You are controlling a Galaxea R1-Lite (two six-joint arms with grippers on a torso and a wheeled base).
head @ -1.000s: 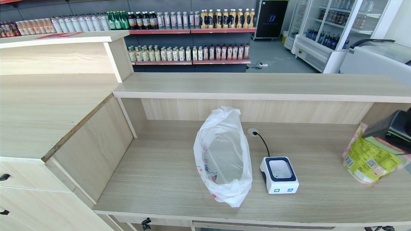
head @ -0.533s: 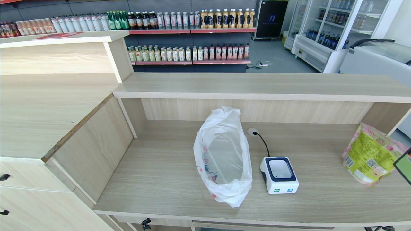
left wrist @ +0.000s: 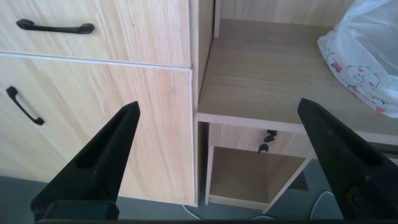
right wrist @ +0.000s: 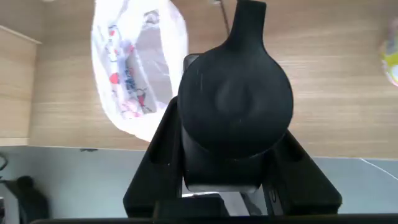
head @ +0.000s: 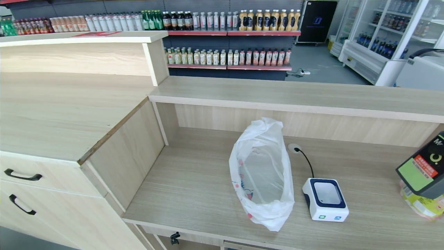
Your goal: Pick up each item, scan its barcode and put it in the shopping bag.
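Left wrist view: left gripper (left wrist: pixel 217 168) hangs out in front of the desk's (left wrist: pixel 267 81) front edge, jaws wide apart.
Ahead of this gripper stand the drawer cabinet (left wrist: pixel 93 93) and the desk edge; the shopping bag (left wrist: pixel 364 53) lies farther in, mouth open, the scanner (head: pixel 325 199) just beside it. The right gripper (right wrist: pixel 231 124), above the desk, is shut on a black item. Below the right arm (head: pixel 421 170), at the desk's right end, lies the snack packet (head: pixel 423 205), a wide stretch of desk between it and the scanner.

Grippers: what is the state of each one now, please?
Left gripper: open, empty.
Right gripper: shut on a black item.
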